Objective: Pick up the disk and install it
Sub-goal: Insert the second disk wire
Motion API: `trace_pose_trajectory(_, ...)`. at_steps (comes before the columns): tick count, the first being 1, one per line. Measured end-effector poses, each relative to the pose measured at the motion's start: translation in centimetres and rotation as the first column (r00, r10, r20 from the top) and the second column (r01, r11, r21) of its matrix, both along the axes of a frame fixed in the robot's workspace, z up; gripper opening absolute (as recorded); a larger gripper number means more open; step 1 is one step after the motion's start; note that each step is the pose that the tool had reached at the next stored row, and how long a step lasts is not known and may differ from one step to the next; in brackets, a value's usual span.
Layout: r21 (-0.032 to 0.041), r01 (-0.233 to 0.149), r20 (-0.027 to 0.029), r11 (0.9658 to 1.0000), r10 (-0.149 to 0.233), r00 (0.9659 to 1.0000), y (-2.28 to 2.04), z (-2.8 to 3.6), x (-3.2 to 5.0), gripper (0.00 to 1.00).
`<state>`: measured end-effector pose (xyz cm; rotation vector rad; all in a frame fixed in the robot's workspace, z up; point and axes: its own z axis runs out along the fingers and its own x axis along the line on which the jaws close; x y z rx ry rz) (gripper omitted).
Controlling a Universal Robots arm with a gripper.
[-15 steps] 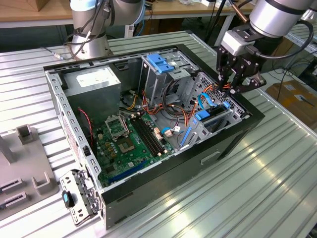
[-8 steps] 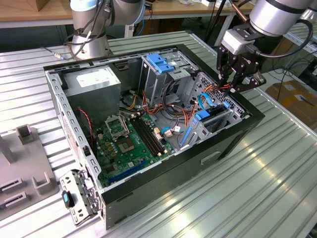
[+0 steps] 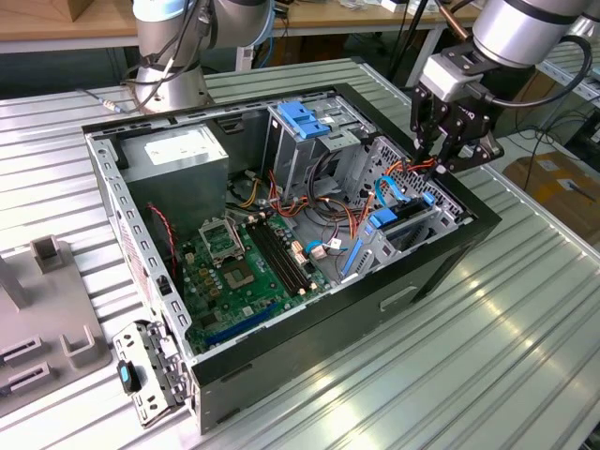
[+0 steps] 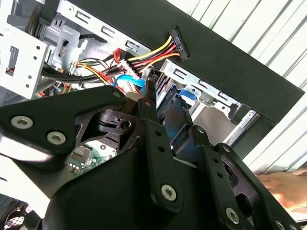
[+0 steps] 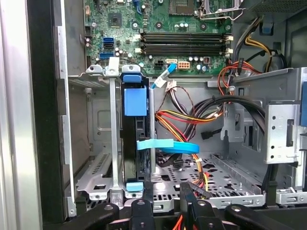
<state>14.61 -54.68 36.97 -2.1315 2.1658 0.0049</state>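
Ribbed metal tabletop (image 3: 525,319), wooden bench (image 3: 56,28) behind, possibly cardboard boxes (image 3: 553,183)

- The exterior view looks down at an angle from above and off the arm, far enough back to take in the whole open black desktop computer case (image 3: 441,253) lying on the ribbed grey metal table (image 3: 525,337), with the black gripper (image 3: 448,141) over the case's corner on the exterior view's right.
- The first wrist view faces straight down into the case from close above, across the green motherboard (image 5: 158,24) and the blue-framed disk (image 5: 135,139) standing in its bay.
- The second wrist view sits very close behind the gripper's black linkage (image 4: 158,158), looking past it.
- Both wrist views share the red and yellow cable bundle (image 5: 180,117).
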Motion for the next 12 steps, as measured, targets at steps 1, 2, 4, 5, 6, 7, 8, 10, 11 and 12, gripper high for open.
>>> trace_pose_trajectory(1,0.0000,0.000,0.0000,1.0000,0.000,1.0000,0.02,0.00,0.03,0.36)
trace_pose_trajectory(2,0.0001,-0.001,0.0000,1.0000,0.001,1.0000,0.06,0.00,0.08,0.36)
trace_pose_trajectory(4,0.0000,-0.002,0.0000,1.0000,0.002,1.0000,0.15,0.00,0.18,0.36)
trace_pose_trajectory(5,0.0001,-0.002,0.0000,1.0000,0.002,1.0000,0.18,-0.01,0.21,0.36)
trace_pose_trajectory(6,0.0001,-0.002,0.0000,1.0000,0.002,1.0000,0.22,0.00,0.25,0.36)
trace_pose_trajectory(7,0.0000,-0.002,0.0000,1.0000,0.002,1.0000,0.24,0.00,0.27,0.36)
trace_pose_trajectory(8,0.0001,-0.003,0.0000,1.0000,0.003,1.0000,0.25,-0.01,0.29,0.36)
trace_pose_trajectory(10,0.0000,-0.003,0.0000,1.0000,0.003,1.0000,0.30,0.00,0.34,0.36)
trace_pose_trajectory(11,0.0000,-0.003,0.0000,1.0000,0.003,1.0000,0.32,0.00,0.36,0.36)
trace_pose_trajectory(12,0.0000,-0.004,0.0000,1.0000,0.004,1.0000,0.35,0.00,0.39,0.36)
